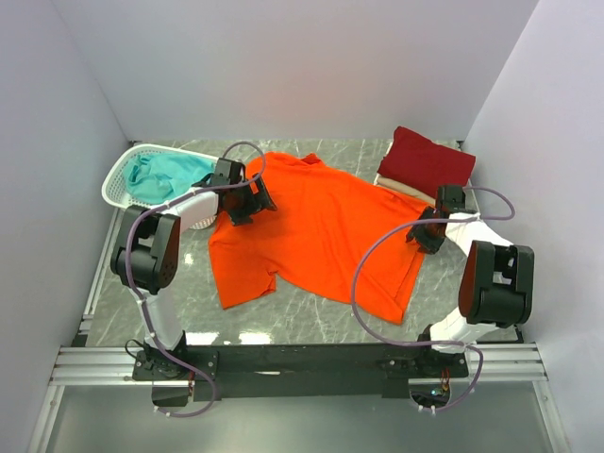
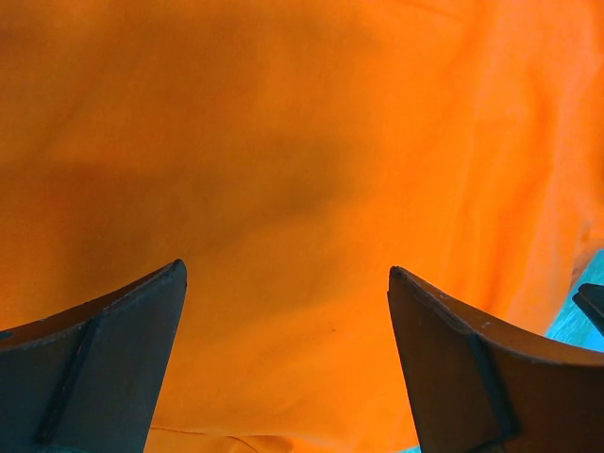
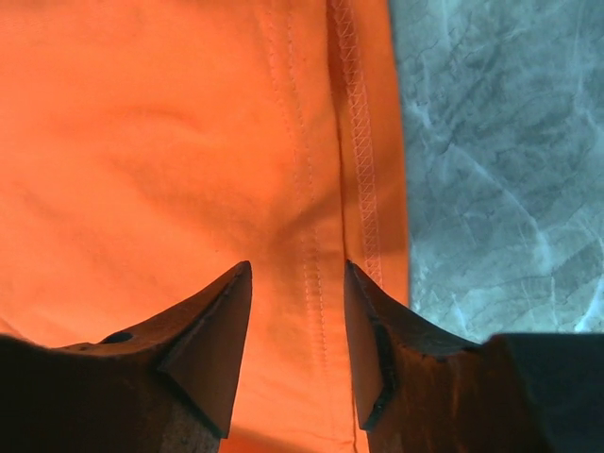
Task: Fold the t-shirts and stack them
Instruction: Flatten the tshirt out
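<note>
While the orange t-shirt [image 1: 321, 236] lies spread open on the marble table [image 1: 311, 316], a pincer stands at each side of it. Left pincer [image 2: 288, 269]: jaws wide apart, released, holding nothing. Orange cloth lies directly beneath it and fills nearly its whole wrist view; whether the tips touch the fabric cannot be told. A sliver of teal shows low at this pincer's right. Seen from overhead, it sits over the shirt's far left corner, with the white lattice basket [image 1: 118, 184] just behind its arm and the teal t-shirt [image 1: 165, 175] bunched inside that basket. Right pincer [image 3: 297, 266]: down at the shirt's right margin, jaws standing about half apart. A soft ridge of orange cloth with a double stitch line runs between the tips. The stitched hem [image 3: 363, 170] passes under the right-hand finger, and bare marble lies just beyond it on that side. The cloth is only bracketed, not yet pinched. Beyond this pincer's wrist, near it, the dark red t-shirt [image 1: 429, 162] lies folded on top of the cream-white t-shirt [image 1: 401, 186].
</note>
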`<state>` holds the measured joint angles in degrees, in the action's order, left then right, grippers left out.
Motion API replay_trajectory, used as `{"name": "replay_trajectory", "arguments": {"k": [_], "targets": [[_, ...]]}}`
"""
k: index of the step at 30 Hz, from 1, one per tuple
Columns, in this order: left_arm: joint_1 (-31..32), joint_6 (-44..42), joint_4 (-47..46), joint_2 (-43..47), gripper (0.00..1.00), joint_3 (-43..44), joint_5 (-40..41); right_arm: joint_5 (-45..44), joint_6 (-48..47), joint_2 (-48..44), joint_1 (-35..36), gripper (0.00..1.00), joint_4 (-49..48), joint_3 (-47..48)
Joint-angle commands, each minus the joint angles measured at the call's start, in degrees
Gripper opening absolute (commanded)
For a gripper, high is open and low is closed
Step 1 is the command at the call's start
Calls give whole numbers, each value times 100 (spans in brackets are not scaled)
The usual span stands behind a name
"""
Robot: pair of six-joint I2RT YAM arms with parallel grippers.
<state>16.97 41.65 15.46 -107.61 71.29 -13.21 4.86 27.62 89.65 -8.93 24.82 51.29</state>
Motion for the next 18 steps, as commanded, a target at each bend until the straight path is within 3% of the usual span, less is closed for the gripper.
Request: {"name": "replay_trajectory", "arguments": {"k": [1, 18], "targets": [[-36, 71, -131, -23, 93, -45, -23, -187, -19, 149, -21, 50, -74, -5], [-212, 71, -202, -137, 93, -124, -94, -319, -81, 317, -21, 32, -188, 13]]}}
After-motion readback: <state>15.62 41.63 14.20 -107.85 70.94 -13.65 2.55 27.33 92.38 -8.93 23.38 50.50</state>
